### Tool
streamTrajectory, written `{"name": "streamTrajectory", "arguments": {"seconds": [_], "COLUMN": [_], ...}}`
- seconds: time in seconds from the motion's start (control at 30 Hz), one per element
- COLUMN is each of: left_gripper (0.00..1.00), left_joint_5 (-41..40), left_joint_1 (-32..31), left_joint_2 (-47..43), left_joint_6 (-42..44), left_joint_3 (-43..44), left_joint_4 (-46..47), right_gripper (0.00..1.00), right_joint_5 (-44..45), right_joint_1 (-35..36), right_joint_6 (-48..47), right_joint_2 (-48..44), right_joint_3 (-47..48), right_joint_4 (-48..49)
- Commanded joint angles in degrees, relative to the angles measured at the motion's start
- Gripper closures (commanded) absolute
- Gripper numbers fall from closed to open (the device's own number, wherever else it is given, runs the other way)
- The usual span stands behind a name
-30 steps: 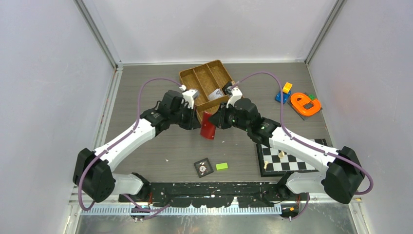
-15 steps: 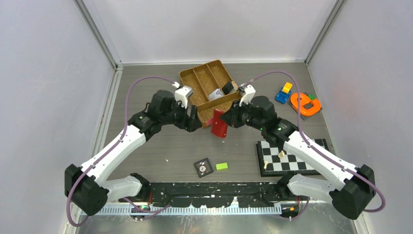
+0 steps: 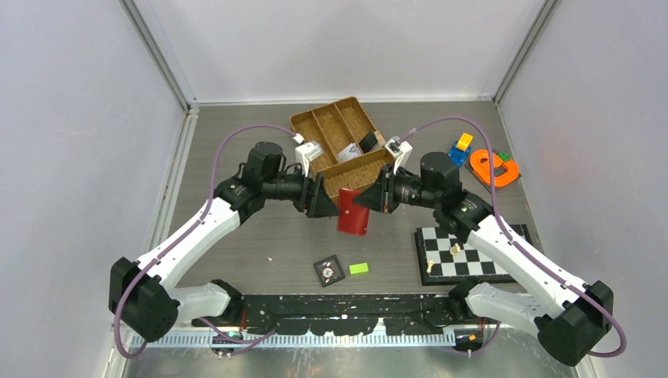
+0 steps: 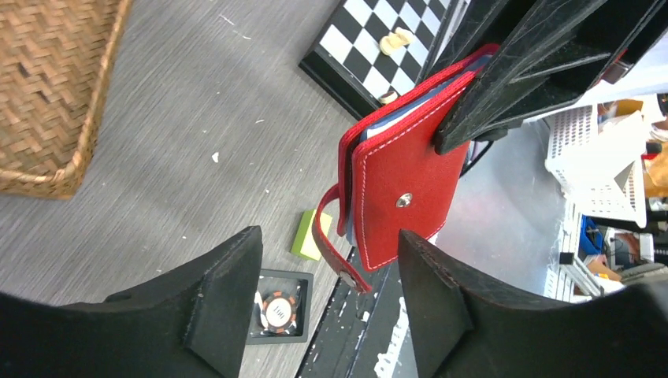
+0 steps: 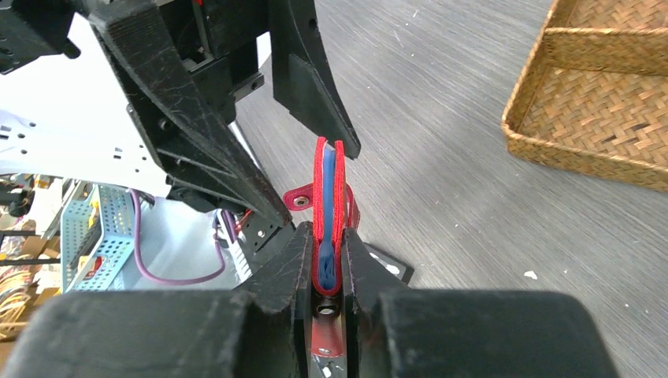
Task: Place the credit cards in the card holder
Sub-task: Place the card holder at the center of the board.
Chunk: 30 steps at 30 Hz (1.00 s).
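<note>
My right pincer was clamped on one edge of the folded red wallet, aloft near the tray, while my left pincer gaped empty beside it; light, soft leather, probably floppy, best gripped at its stitched rim.

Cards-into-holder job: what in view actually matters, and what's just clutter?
Job:
- card holder, folded, clamped in the right gripper
- left gripper, open, close to it
- cards: none clearly visible; the blue edge inside the holder could be pocket or card

Lying about:
- woven tray
- chessboard
- green block
- black dial tile
- orange and blue toys
</note>
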Motion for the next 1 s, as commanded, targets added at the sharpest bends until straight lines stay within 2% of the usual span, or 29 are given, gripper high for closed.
{"name": "streamTrajectory", "arguments": {"seconds": [0.0,0.17,0.33,0.43,0.47,0.53,0.57,0.73,0.97], "left_gripper": [0.38,0.42,0.51,0.72,0.82,0.96,1.00,1.00,1.00], "left_joint_5": [5.59,2.91,5.96,7.87,8.03,8.43,8.44,6.15,3.50], "left_joint_1": [0.28,0.28,0.19,-0.26,-0.39,-0.89,-1.13,-1.99,-2.09], "left_joint_2": [0.44,0.81,2.98,4.77,5.19,5.99,6.47,10.33,18.09], "left_joint_6": [-0.61,0.61,-0.24,-0.54,-0.86,-1.85,-2.12,-4.00,-8.05], "left_joint_3": [1.01,1.18,1.05,1.22,1.08,0.55,0.33,0.24,0.76], "left_joint_4": [2.71,0.41,0.72,1.05,1.33,2.30,2.54,2.58,2.80], "right_gripper": [0.99,1.00,0.99,1.00,1.00,0.98,0.96,0.83,0.70], "right_joint_5": [-4.21,-4.15,-3.99,-2.36,-0.96,4.17,8.08,18.75,22.77], "right_joint_1": [-0.49,-0.86,-1.00,-1.06,-1.04,-1.07,-1.04,-1.09,-1.05], "right_joint_6": [0.80,0.59,0.51,0.62,0.66,1.12,1.63,4.62,6.93], "right_joint_2": [-2.13,-2.20,-2.18,-1.78,-1.55,-0.94,-0.56,2.95,9.78], "right_joint_3": [1.48,1.73,1.77,1.54,1.38,0.72,-0.20,-4.97,-9.72], "right_joint_4": [0.89,0.20,-0.84,-1.25,-1.56,-2.64,-3.12,-2.65,4.38]}}
